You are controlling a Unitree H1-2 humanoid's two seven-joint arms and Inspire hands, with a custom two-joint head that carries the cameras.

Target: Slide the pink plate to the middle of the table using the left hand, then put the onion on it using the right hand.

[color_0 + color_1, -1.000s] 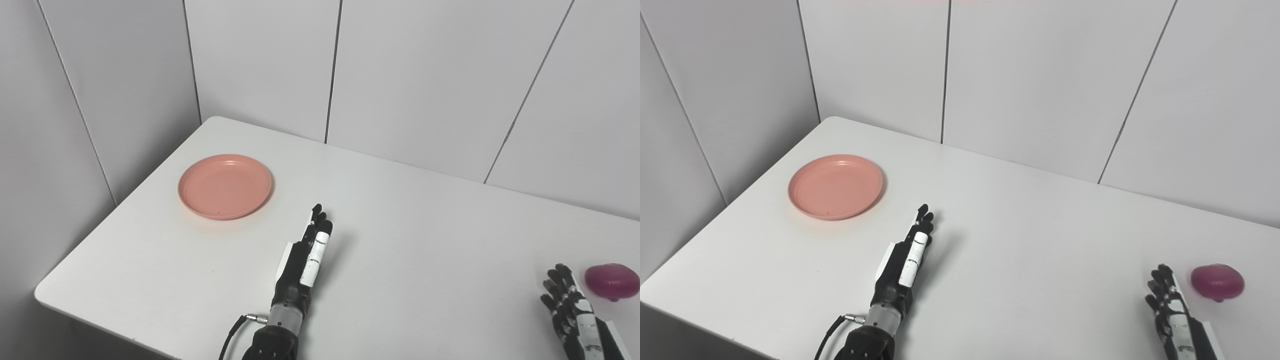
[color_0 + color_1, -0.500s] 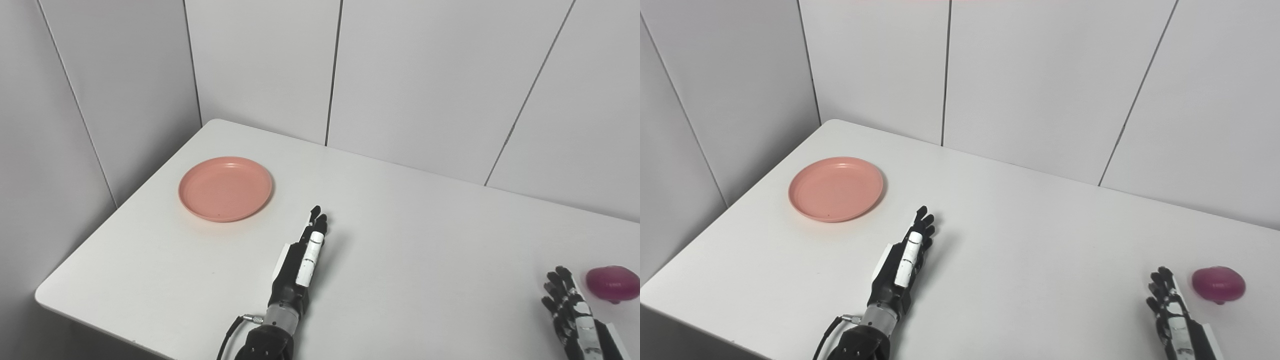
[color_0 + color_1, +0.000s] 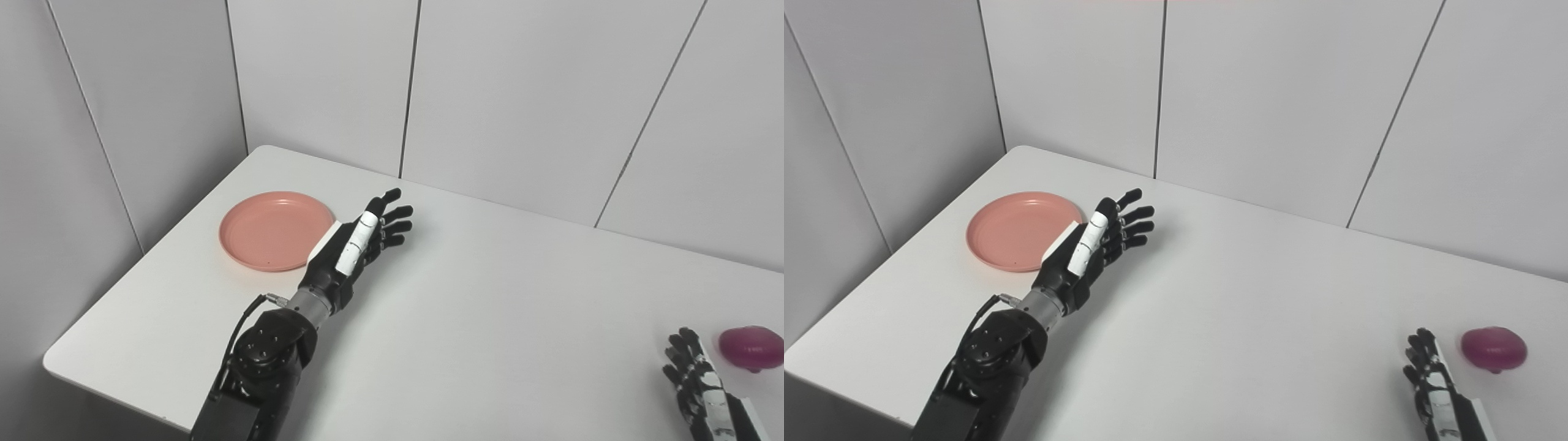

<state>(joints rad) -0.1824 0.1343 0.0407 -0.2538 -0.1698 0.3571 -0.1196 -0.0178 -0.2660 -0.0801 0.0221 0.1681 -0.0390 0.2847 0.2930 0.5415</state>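
Observation:
The pink plate lies flat near the table's far left corner. My left hand is raised above the table just right of the plate, open with its fingers spread and pointing to the far right; the back of the hand overlaps the plate's right rim in the picture. The purple onion sits on the table near the right edge of the picture. My right hand stands open at the bottom right, just left of the onion and apart from it, holding nothing.
The white table has its left front corner at the lower left, and grey panelled walls close in behind and to the left. A black cable loops at the left wrist.
My left arm has lifted and reached forward and left, from the table's middle front to just beside the plate, with its fingers starting to close. The right hand, onion and plate have stayed put.

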